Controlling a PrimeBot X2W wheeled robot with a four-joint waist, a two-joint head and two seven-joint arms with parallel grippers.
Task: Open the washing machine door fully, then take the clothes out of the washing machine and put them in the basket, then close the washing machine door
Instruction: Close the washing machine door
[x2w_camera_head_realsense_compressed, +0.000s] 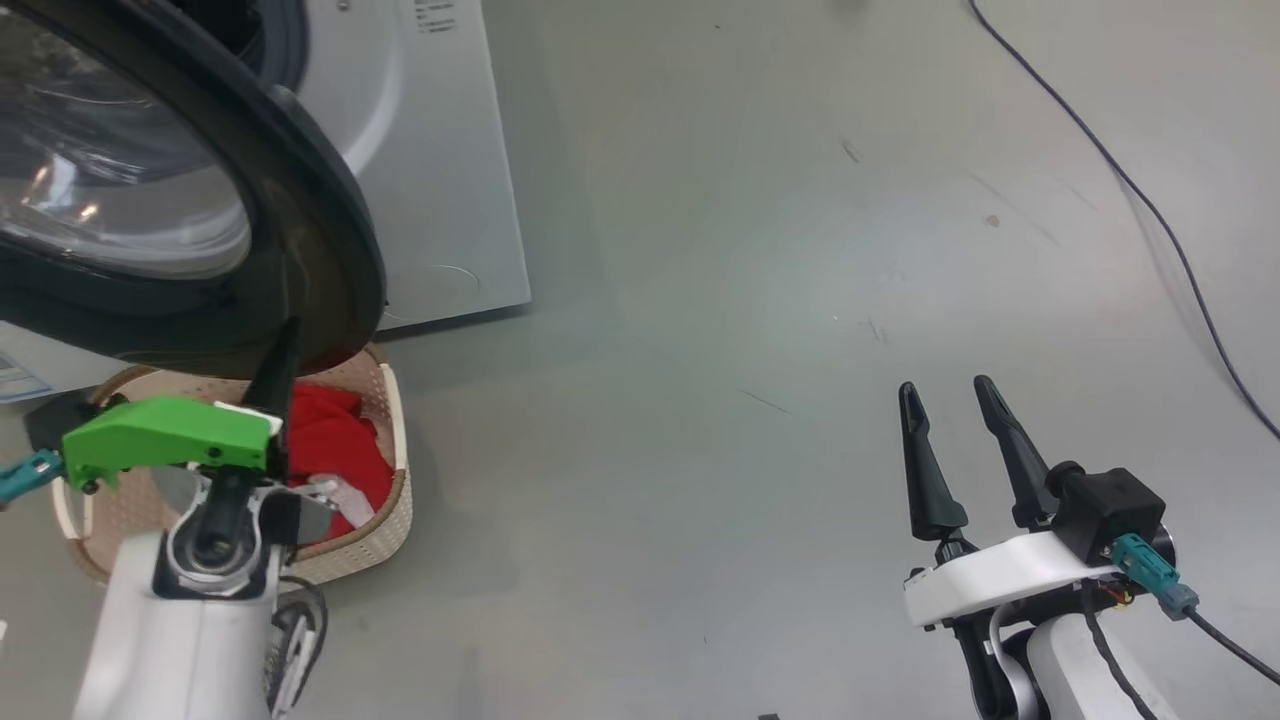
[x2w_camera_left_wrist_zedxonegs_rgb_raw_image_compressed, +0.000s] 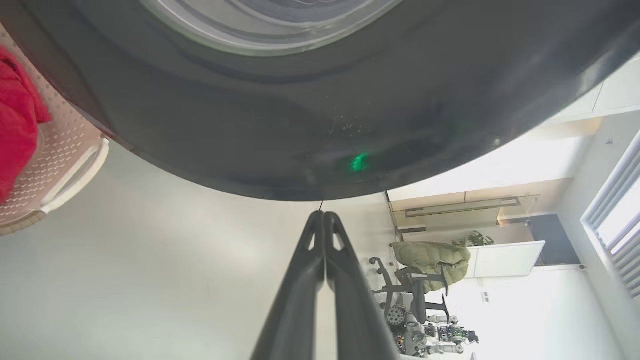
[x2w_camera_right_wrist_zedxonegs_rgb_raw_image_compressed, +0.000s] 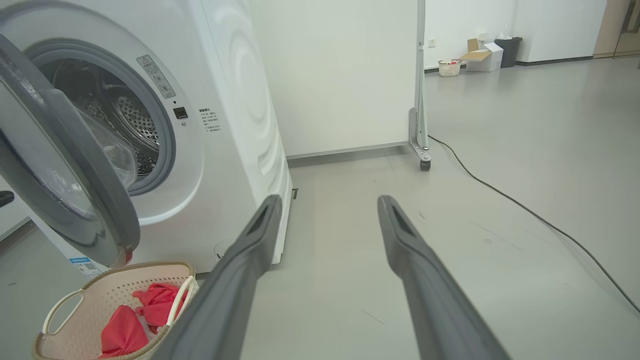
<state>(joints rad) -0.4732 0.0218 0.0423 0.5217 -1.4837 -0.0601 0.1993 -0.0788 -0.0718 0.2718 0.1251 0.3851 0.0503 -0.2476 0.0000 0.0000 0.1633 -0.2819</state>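
The red clothes (x2w_camera_head_realsense_compressed: 335, 440) are lying bundled in the basket (x2w_camera_head_realsense_compressed: 372, 545), which is sitting on the floor just in front of the washing machine (x2w_camera_right_wrist_zedxonegs_rgb_raw_image_compressed: 235, 125), on the left. What I can see of the drum (x2w_camera_right_wrist_zedxonegs_rgb_raw_image_compressed: 125, 115) is looking empty, so I judge the unloading done. The washing machine door (x2w_camera_head_realsense_compressed: 335, 250) is standing swung out, its lower edge hanging over the basket, so closing it is what is left. The left hand (x2w_camera_head_realsense_compressed: 287, 335) is pinched shut with nothing in it, its tip pointing at the bottom of the door's black rim; whether it is touching, I cannot tell. The right hand (x2w_camera_head_realsense_compressed: 945, 385) is spread wide and holding nothing, hanging over bare floor well to the right. A dark cable (x2w_camera_head_realsense_compressed: 1150, 200) is trailing across the far right floor, away from the door. The basket is the one thing under the door, though it seems low enough not to catch it.
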